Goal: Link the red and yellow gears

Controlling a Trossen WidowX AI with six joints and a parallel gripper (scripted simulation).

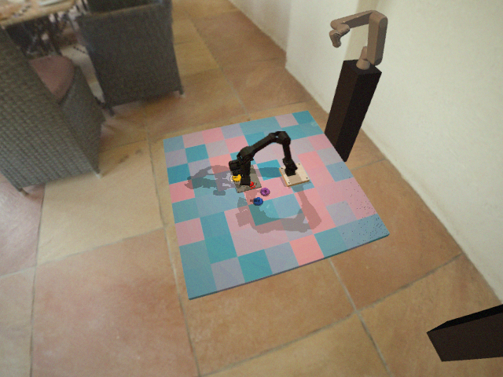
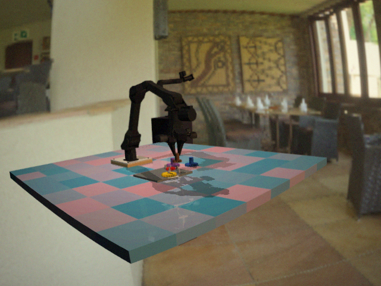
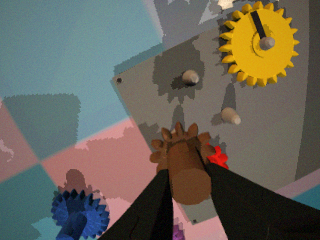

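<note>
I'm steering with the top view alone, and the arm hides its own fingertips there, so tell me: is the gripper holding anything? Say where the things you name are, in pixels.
Observer: Yes, the gripper [image 1: 245, 183] [image 2: 176, 154] [image 3: 187, 174] is shut on the handle of a brown gear [image 2: 177, 159] [image 3: 190, 186].

Operator: Are any pegs bare?

Observer: The wrist view shows two bare pegs [image 3: 190, 77] [image 3: 231, 115] between the brown gear and the yellow gear [image 1: 236, 177] [image 2: 168, 174] [image 3: 250, 55].

Operator: And the red gear [image 1: 252, 185] [image 2: 169, 168] [image 3: 218, 157]?

Observer: In the wrist view, the brown gear and gripper partly cover it.
</note>
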